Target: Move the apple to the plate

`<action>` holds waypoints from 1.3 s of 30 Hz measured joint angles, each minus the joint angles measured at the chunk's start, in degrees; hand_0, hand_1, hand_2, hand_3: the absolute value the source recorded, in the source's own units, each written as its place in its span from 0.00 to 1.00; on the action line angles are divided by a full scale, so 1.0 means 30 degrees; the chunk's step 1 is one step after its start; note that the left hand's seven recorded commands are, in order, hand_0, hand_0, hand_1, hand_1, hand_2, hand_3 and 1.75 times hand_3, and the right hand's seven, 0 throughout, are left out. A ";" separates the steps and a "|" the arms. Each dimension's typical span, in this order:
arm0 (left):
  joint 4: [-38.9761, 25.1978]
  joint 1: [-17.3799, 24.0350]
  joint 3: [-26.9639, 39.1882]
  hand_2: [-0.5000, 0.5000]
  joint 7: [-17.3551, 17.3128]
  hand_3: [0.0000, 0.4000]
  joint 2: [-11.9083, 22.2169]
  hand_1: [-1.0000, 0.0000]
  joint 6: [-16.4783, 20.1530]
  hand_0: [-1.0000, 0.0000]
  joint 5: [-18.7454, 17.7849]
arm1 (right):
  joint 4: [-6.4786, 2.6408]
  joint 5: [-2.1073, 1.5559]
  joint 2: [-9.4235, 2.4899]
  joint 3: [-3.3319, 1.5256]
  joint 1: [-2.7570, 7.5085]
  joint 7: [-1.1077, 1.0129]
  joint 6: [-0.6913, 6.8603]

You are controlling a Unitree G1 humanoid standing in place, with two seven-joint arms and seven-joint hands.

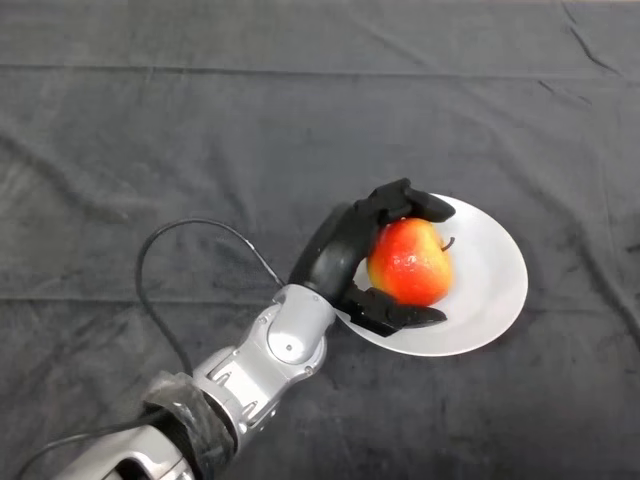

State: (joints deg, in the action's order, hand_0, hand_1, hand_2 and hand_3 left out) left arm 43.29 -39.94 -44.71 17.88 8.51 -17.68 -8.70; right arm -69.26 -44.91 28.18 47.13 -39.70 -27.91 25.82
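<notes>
A red and yellow apple (410, 263) is over the left half of a white plate (490, 290), stem pointing right. My left hand (345, 250) comes in from the lower left with its fingers curled over the apple's top and its thumb under the near side. The hand is shut on the apple. Whether the apple rests on the plate or hangs just above it cannot be told.
A dark wrinkled cloth (200, 130) covers the whole table. My silver-grey forearm (270, 350) crosses the lower left of the view.
</notes>
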 measured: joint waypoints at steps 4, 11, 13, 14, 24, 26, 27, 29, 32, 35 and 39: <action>0.0800 -0.0183 -0.0622 0.50 0.0040 1.00 -0.0199 0.00 -0.0381 0.00 -0.0501 | 0.0000 -0.0002 0.0000 0.0000 0.0000 0.0000 0.0000; 0.1720 -0.0675 -0.1539 0.17 0.0090 0.66 -0.0255 1.00 -0.0660 0.34 -0.0837 | -0.0001 -0.0003 0.0001 0.0000 0.0000 0.0000 0.0000; 0.1978 -0.0870 -0.1688 0.17 0.0099 0.66 -0.0257 1.00 -0.0664 0.34 -0.1014 | -0.0001 -0.0004 0.0001 0.0000 0.0000 -0.0001 0.0000; 0.2189 -0.1019 -0.1986 0.43 0.0147 0.15 -0.0248 1.00 -0.0667 0.85 -0.1139 | -0.0001 -0.0004 0.0002 0.0001 0.0000 0.0000 0.0000; 0.2396 -0.1563 -0.2156 0.50 0.0359 0.00 -0.0039 1.00 -0.0675 1.00 -0.1183 | -0.0002 -0.0006 -0.0002 0.0000 -0.0009 -0.0004 0.0001; 0.2140 -0.1569 -0.1940 0.50 0.0285 0.00 0.0605 1.00 -0.0848 1.00 -0.1190 | -0.0002 -0.0006 -0.0019 0.0000 -0.0034 -0.0009 0.0005; 0.2024 -0.1573 -0.1785 0.50 0.0172 0.00 0.0908 1.00 -0.0956 1.00 -0.1192 | -0.0002 -0.0007 -0.0009 0.0000 -0.0034 -0.0009 0.0005; 0.1462 -0.1562 -0.1228 0.50 0.0011 0.00 0.1556 1.00 -0.0996 1.00 -0.1195 | -0.0002 -0.0009 0.0012 0.0001 -0.0034 -0.0009 0.0005; 0.0460 -0.1534 -0.0251 0.50 -0.0017 0.00 0.2588 1.00 -0.1334 1.00 -0.1208 | -0.0003 -0.0013 0.0011 -0.0002 -0.0034 -0.0010 0.0006; -0.0495 -0.1482 0.0868 0.50 -0.0043 0.00 0.3688 1.00 -0.1623 1.00 -0.1411 | -0.0003 -0.0019 0.0011 -0.0002 -0.0034 -0.0011 0.0005; -0.1827 -0.1114 0.2568 0.50 -0.0028 0.00 0.5154 1.00 -0.1742 1.00 -0.1637 | -0.0003 -0.0020 0.0016 0.0006 -0.0034 -0.0011 0.0003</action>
State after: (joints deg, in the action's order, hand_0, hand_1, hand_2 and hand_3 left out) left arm 37.80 -43.28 -37.01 17.80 23.97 -22.90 -13.61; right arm -69.26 -44.97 28.22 47.15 -39.80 -27.95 25.83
